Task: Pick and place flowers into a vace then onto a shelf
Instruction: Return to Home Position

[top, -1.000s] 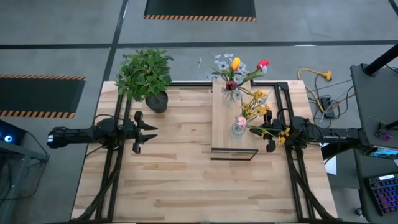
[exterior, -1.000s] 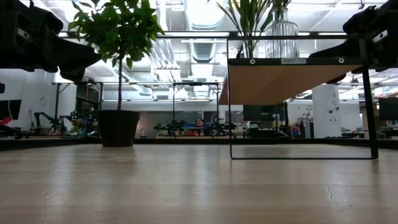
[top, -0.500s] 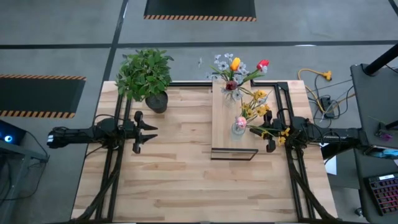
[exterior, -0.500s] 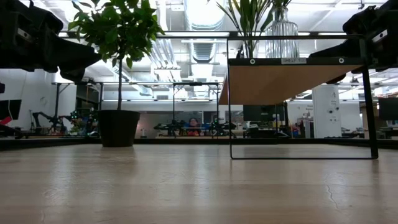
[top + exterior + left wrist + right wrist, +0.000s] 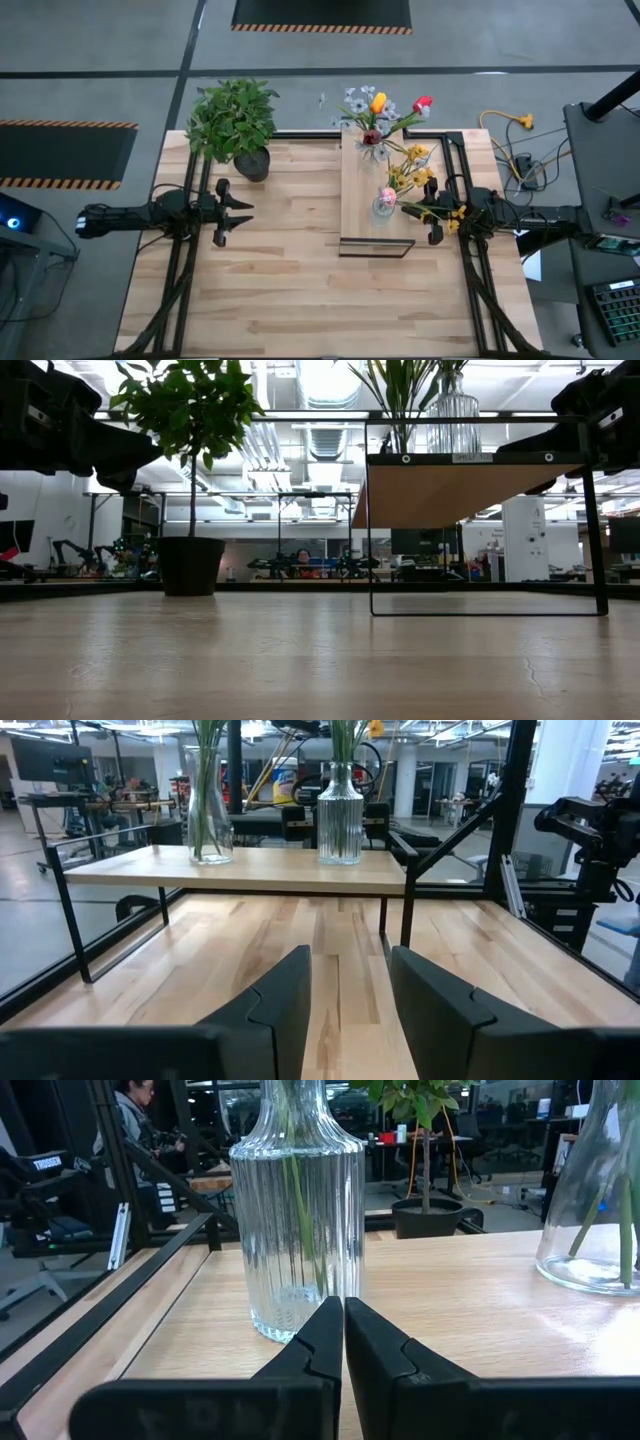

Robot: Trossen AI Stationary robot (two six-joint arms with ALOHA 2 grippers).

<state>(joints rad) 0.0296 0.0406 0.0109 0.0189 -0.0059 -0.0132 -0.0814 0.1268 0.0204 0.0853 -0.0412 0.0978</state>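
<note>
Flowers (image 5: 380,108) stand in glass vases (image 5: 384,206) on the shelf (image 5: 362,218), with bare tabletop (image 5: 290,285) open to its left. The left gripper (image 5: 243,212) hangs well left of the shelf with jaws apart. The right gripper (image 5: 428,222), jaws pressed together, sits just off its right edge.

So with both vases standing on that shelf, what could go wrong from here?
The right tool, shut, sits just in front of the ribbed vase, and yellow flowers from it seem to droop over that arm. Pulling back carelessly might snag the stems and tip the vase. A knock to the shelf could also shake the smooth vase beside it. The left tool waits well clear.
</note>
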